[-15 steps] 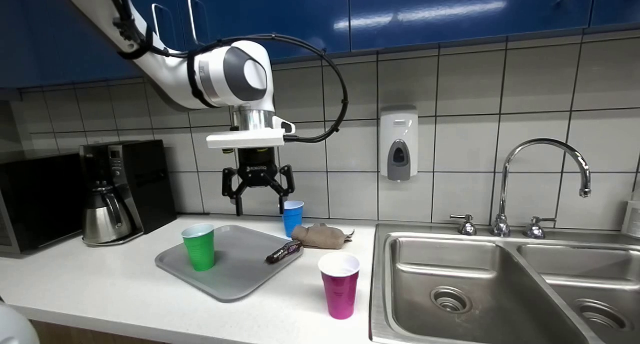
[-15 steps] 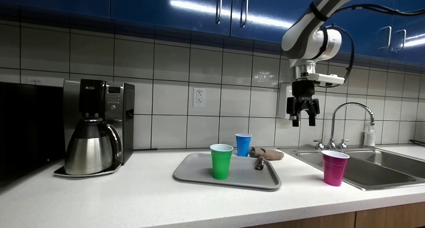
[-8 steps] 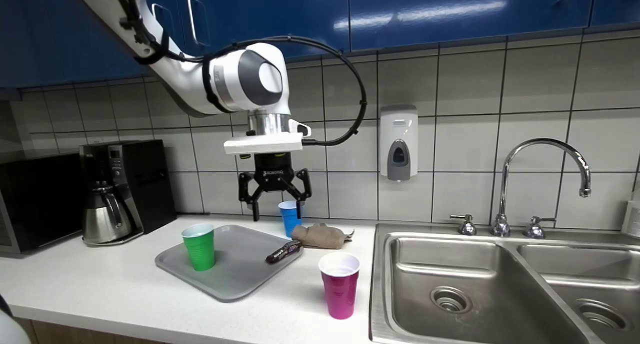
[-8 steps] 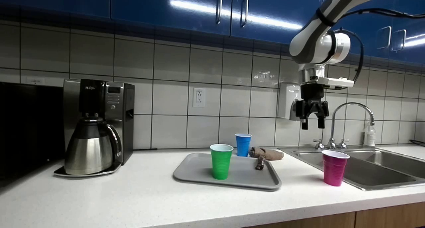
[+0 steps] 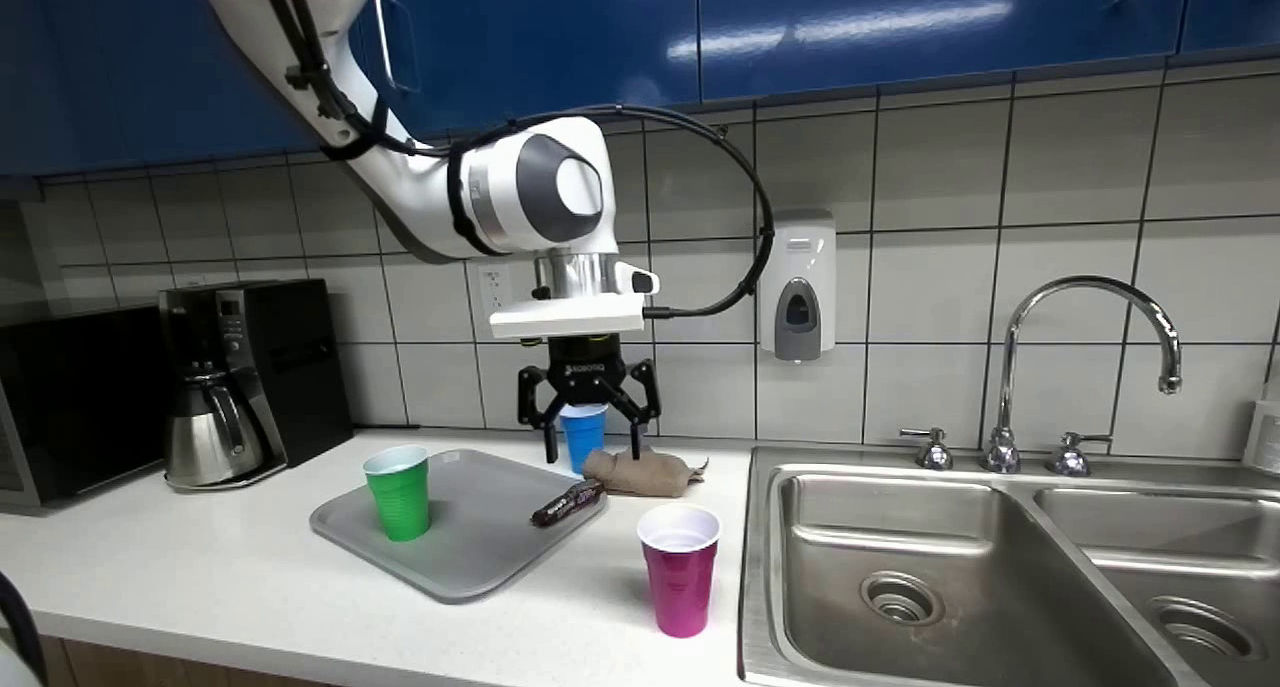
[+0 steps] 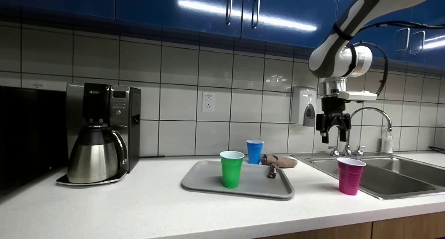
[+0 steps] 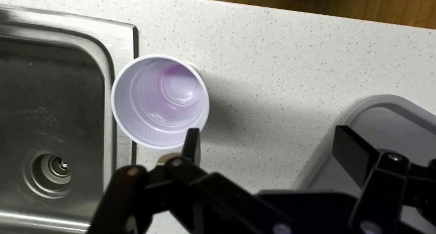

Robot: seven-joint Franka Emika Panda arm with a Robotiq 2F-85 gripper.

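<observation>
My gripper [image 5: 593, 456] is open and empty, above the counter; it also shows in an exterior view [image 6: 333, 141] and in the wrist view [image 7: 267, 135]. A magenta cup [image 5: 680, 582] with a white inside stands upright beside the sink. In the wrist view its open mouth [image 7: 160, 101] is near the left finger [image 7: 192, 146], which overlaps its rim in the picture. A grey tray [image 5: 470, 567] bears an upright green cup [image 5: 402, 502] and a dark wrapped bar [image 5: 568, 504]. Behind the tray are a blue cup [image 6: 255, 152] and a rolled brown cloth [image 6: 283, 161].
A double steel sink [image 5: 762, 567] with a curved faucet [image 5: 1090, 285] lies beside the magenta cup. A soap dispenser [image 5: 797, 287] hangs on the tiled wall. A coffee maker [image 6: 104, 134] stands beyond the tray. Blue cabinets [image 6: 180, 9] hang above.
My gripper has moved to the right and lower in both exterior views, staying open. The cups, the tray, the bar and the cloth have not moved.
</observation>
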